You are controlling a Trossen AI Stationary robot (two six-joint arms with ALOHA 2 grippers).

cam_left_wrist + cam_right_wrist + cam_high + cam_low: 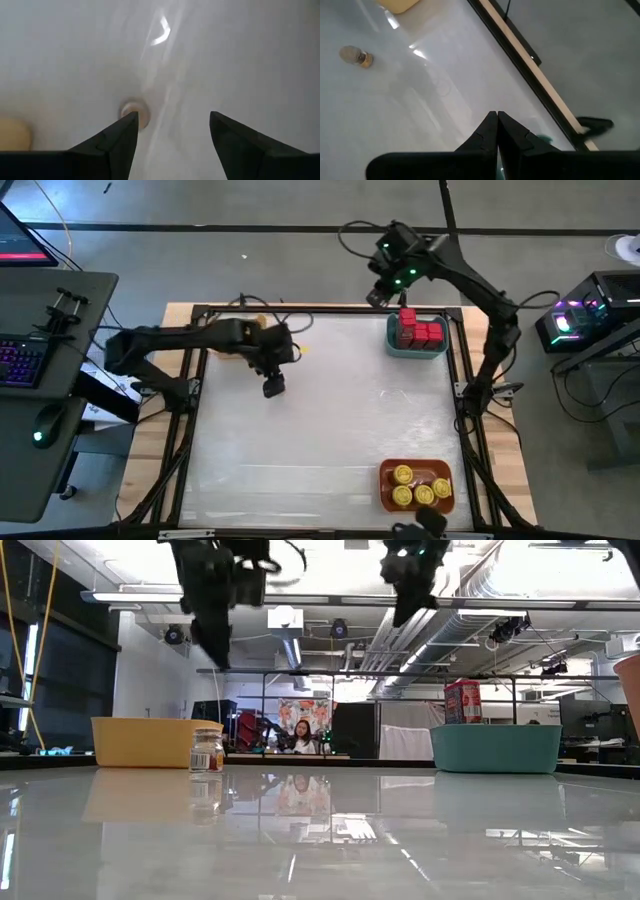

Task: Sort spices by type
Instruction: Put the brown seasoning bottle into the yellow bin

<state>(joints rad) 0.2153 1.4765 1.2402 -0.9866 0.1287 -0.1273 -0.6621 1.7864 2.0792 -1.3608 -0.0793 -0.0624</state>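
Observation:
One small tan-brown jar (206, 750) stands upright on the table next to the yellow bin (155, 742). It also shows in the left wrist view (136, 111) and the right wrist view (355, 55). My left gripper (172, 116) is open and hangs well above this jar (215, 645), touching nothing. In the high view the left gripper (272, 385) hides the jar. My right gripper (496, 116) is shut and empty, raised over the table's far edge (385, 292) by the teal bin (417, 348), which holds red tins (420, 330). Yellow-lidded jars (415, 485) sit in the orange bin (388, 498).
The yellow bin (240, 350) lies mostly under my left arm at the far left. A dark frame (465, 370) runs round the white table top. The middle of the table (330, 420) is open surface. A person (300, 735) shows in the room beyond.

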